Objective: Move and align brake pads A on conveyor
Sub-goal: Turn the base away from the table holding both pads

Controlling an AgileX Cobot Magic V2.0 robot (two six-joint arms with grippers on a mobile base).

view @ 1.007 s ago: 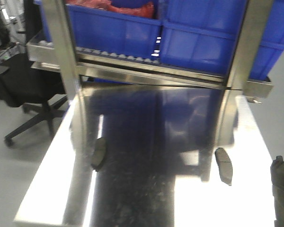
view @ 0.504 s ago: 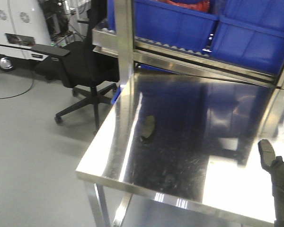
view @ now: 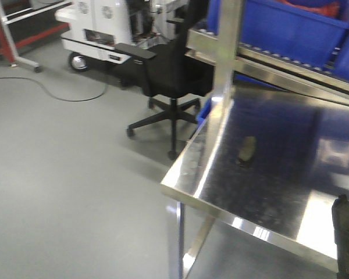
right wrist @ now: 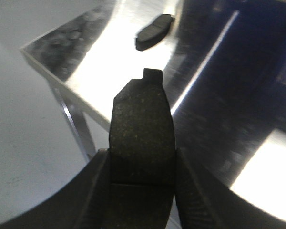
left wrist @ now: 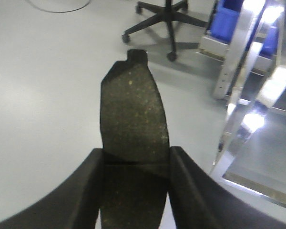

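Clamping a first pad (left wrist: 133, 105) in the left gripper (left wrist: 136, 150) and a second pad (right wrist: 142, 119) in the right gripper (right wrist: 142, 151), with a third pad (view: 247, 149) on the worktop (view: 273, 186) and the conveyor unseen, aligning looks all ahead.

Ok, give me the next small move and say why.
Probably turn the base to look for the conveyor, with both end effectors shut. The left end effector grips one brake pad, the right end effector a second brake pad, and no belt shows, only the steel table.

Grey floor (view: 64, 174), black office chair (view: 171, 72)
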